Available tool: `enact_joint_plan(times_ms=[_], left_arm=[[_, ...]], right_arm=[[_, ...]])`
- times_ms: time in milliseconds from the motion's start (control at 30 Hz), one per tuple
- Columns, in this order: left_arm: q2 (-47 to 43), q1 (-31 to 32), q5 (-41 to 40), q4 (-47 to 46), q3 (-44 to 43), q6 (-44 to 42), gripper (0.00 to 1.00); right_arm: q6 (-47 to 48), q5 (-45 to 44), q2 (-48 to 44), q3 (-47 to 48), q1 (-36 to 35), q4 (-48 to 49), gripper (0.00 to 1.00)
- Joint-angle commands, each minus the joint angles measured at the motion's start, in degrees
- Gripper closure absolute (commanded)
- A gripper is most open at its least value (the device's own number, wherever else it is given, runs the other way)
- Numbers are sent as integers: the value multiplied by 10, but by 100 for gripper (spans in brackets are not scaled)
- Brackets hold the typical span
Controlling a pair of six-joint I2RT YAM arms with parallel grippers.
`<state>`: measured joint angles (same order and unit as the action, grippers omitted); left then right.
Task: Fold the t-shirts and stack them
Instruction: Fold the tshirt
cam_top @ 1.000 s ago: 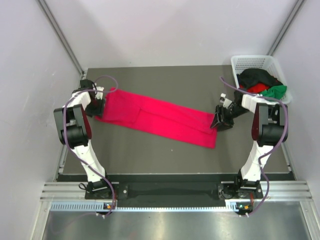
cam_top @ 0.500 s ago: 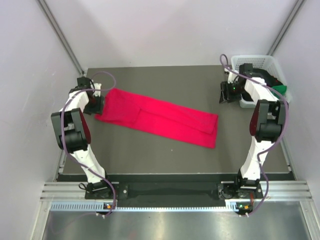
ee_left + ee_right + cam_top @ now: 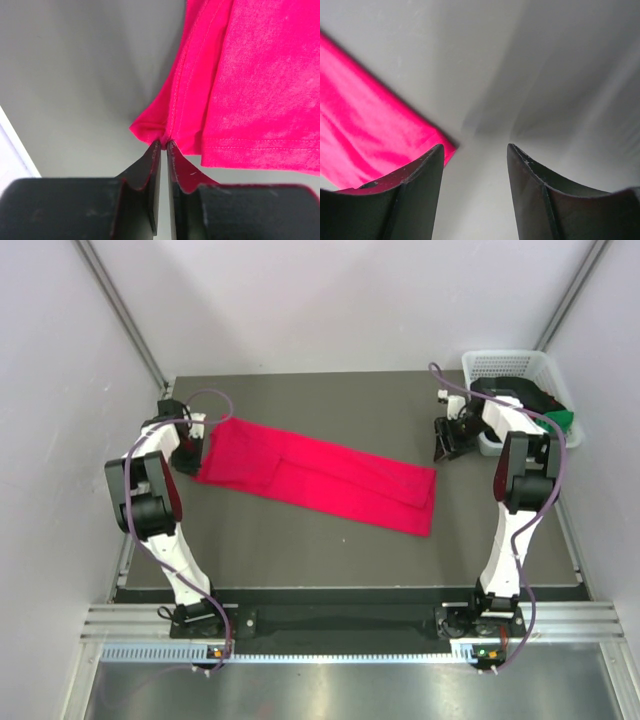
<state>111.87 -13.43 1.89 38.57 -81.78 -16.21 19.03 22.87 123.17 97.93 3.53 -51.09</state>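
A crimson-pink t-shirt [image 3: 320, 475] lies folded into a long strip, slanting across the dark table [image 3: 330, 400]. My left gripper [image 3: 190, 455] is at its far left end. In the left wrist view the gripper [image 3: 163, 142] is shut on a bunched corner of the pink t-shirt [image 3: 250, 75] at its hem. My right gripper [image 3: 445, 440] hangs open over bare table, above and to the right of the shirt's right end. In the right wrist view the gripper [image 3: 475, 147] holds nothing, and the pink t-shirt [image 3: 365, 125] shows behind the left finger.
A white mesh basket [image 3: 510, 358] stands at the back right corner, holding a black t-shirt [image 3: 540, 400] and a green one [image 3: 562, 419]; the right arm crosses its front. Light walls close in the table on three sides.
My left gripper has closed on the shirt's left corner. The right gripper left the shirt's right end, swung back toward the basket, and now sits just left of it.
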Motion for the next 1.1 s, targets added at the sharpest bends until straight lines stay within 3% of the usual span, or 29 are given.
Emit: enact_joint_plan(times_ms=[0, 100, 667, 767, 867, 900, 1067], left_arm=[[10, -2, 15, 0, -9, -4, 89], [13, -3, 16, -2, -14, -4, 100], [29, -3, 14, -5, -31, -10, 100], [30, -3, 10, -2, -35, -11, 100], [35, -3, 9, -4, -38, -14, 100], [39, -3, 8, -3, -45, -15, 100], [75, -3, 0, -2, -98, -21, 100]], right_arm=[[38, 35, -15, 2, -2, -36, 46], [47, 58, -5, 11, -2, -50, 47], [83, 67, 62, 58, -20, -100, 49], [83, 66, 71, 67, -24, -103, 57], [87, 66, 73, 66, -27, -108, 71], [93, 64, 71, 65, -28, -110, 80], [107, 49, 61, 50, -28, -119, 89]])
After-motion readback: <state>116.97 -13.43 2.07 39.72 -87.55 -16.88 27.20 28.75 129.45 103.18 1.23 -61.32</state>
